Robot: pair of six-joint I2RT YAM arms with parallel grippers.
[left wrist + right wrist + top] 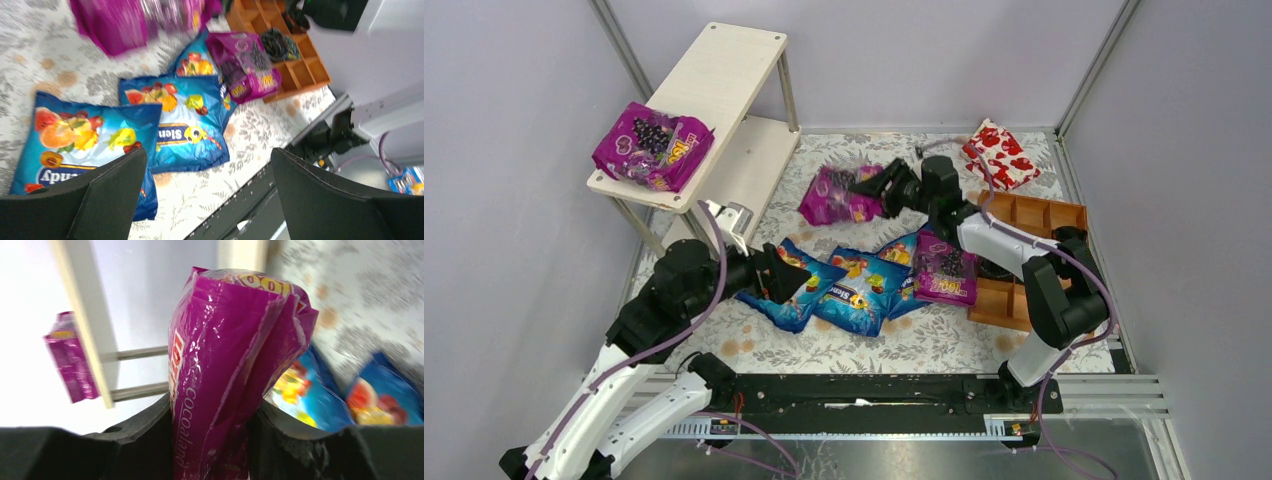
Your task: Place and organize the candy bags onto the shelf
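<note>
One magenta-purple candy bag (652,146) lies on the top board of the pale shelf (724,70). My right gripper (876,190) is shut on a second purple bag (836,196) and holds it off the mat right of the shelf; in the right wrist view this bag (225,355) stands pinched between the jaws of the right gripper (215,425). A third purple bag (944,270) lies by three overlapping blue bags (789,287) (859,290) (902,250). My left gripper (769,275) hangs open beside the leftmost blue bag (85,135), with nothing between the jaws of the left gripper (207,165).
A red-and-white patterned package (1001,153) lies at the back right. A brown compartment tray (1034,215) sits along the right side, under the right arm. Grey walls close in the floral mat (924,340). A black rail (874,392) runs along the near edge.
</note>
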